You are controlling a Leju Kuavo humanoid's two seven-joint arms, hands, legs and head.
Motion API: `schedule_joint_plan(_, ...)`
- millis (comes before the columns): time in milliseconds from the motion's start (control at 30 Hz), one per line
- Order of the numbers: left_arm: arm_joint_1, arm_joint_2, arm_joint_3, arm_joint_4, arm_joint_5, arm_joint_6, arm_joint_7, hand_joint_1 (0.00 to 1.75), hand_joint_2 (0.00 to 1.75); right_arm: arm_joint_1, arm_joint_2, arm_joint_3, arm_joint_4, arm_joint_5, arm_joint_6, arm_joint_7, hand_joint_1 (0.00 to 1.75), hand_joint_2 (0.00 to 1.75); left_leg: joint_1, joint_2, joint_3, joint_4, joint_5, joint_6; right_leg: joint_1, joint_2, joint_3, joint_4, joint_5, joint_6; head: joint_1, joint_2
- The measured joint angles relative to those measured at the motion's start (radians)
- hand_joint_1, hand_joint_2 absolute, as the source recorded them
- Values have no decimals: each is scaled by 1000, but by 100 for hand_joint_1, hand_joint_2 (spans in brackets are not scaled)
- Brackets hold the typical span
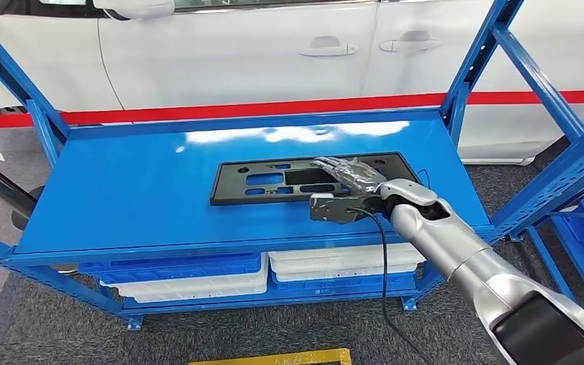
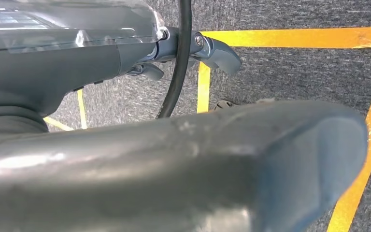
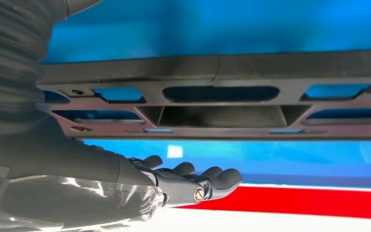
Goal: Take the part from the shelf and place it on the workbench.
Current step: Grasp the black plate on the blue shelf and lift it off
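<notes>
Part (image 1: 274,181) flat on shelf (image 1: 122,198), long axis left-right; right hand (image 1: 347,176) above it, fingers extended, ungrasping.

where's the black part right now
In the head view the black part lies flat on the blue shelf, right of centre, with the right hand stretched over its right half; a white car stands behind.

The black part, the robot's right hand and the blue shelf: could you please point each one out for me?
black part (image 1: 274,181): head view, on its flat left half.
right hand (image 1: 350,179): head view, on the hand's back.
blue shelf (image 1: 137,190): head view, bare top surface.
</notes>
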Motion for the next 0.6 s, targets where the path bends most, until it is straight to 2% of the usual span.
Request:
schedule_joint_plan(100,0,0,0,0,2,0,0,0,0,-1,0,12,0,4,-5,4,0,175,0,0,0,0,0,0,0,0,0,0,0,0,0,0)
schedule_joint_plan(300,0,0,0,0,4,-7,0,0,0,7,0,33,3,97,-144,46,0,175,0,-1,0,0,0,0,0,-1,0,0,0,0,0,0)
schedule_joint_plan(600,-1,-3,0,0,5,-10,-1,0,0,23,0,61,41,232,-239,92,0,175,0,-3,0,0,0,0,0,-3,1,0,0,0,0,0)
